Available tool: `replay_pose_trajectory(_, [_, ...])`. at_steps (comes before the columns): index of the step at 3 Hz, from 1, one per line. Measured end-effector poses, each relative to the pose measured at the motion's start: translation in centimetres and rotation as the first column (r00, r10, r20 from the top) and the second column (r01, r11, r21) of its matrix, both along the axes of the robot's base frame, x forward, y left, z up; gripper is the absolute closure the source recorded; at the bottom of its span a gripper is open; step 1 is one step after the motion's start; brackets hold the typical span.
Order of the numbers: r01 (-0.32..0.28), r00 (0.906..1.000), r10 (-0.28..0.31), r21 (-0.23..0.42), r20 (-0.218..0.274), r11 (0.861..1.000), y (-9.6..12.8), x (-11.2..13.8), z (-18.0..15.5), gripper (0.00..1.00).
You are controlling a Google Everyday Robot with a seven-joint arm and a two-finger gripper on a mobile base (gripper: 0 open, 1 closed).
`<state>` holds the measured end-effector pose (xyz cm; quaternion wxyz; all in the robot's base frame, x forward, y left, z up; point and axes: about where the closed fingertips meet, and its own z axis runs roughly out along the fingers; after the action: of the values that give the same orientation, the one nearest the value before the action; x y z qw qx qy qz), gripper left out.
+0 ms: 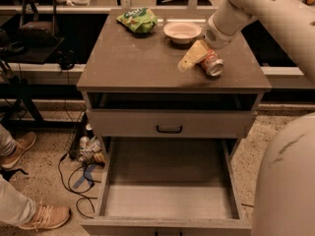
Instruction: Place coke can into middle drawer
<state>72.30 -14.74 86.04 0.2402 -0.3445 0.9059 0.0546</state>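
Observation:
The coke can [212,63] lies on its side on the right part of the grey cabinet top [138,63], a silver end facing the camera. My gripper [191,57] hangs from the pale arm that comes in from the upper right. It sits low over the top, just left of the can and right against it. The middle drawer [167,200] is pulled out below, with its pale floor bare.
A white bowl [182,32] and a green chip bag [138,19] sit at the back of the top. A shut drawer front with a black handle [169,129] is above the open drawer. A person's shoes [42,216] and cables are on the floor at left.

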Motion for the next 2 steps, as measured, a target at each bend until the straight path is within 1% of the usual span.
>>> replay_pose_trajectory(1, [0.018,0.9993,-0.018,-0.009,-0.032,1.0,0.11,0.54,-1.94,0.24])
replay_pose_trajectory(2, [0.024,0.9994,-0.024,-0.016,-0.025,1.0,-0.84,-0.07,-2.43,0.55])
